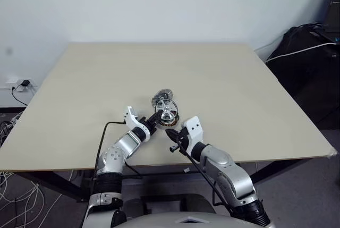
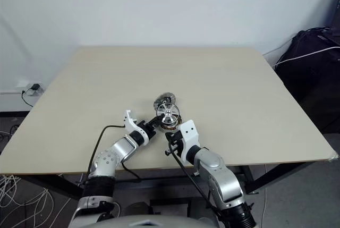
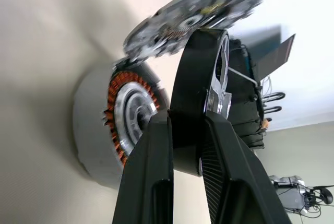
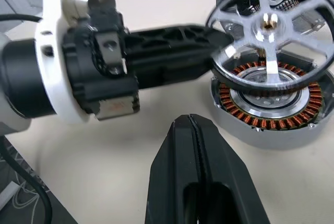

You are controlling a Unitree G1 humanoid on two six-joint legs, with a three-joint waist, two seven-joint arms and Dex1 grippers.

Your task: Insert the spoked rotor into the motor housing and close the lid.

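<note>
left gripper clamped on rim of rotor, held tilted just above housing near table's front edge; need to level it, centre hub over silvery core, then lower straight. right gripper shut, empty, just beside housing. shiny spoked wheel over copper windings; lid just behind.

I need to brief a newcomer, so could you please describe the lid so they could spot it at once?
On the beige table, near its front edge, three round metal parts cluster. The lid is the one farthest back, a grey ribbed disc lying behind the motor housing. Unlike the shiny spoked rotor, nothing grips it, and it lacks the housing's copper windings.
</note>
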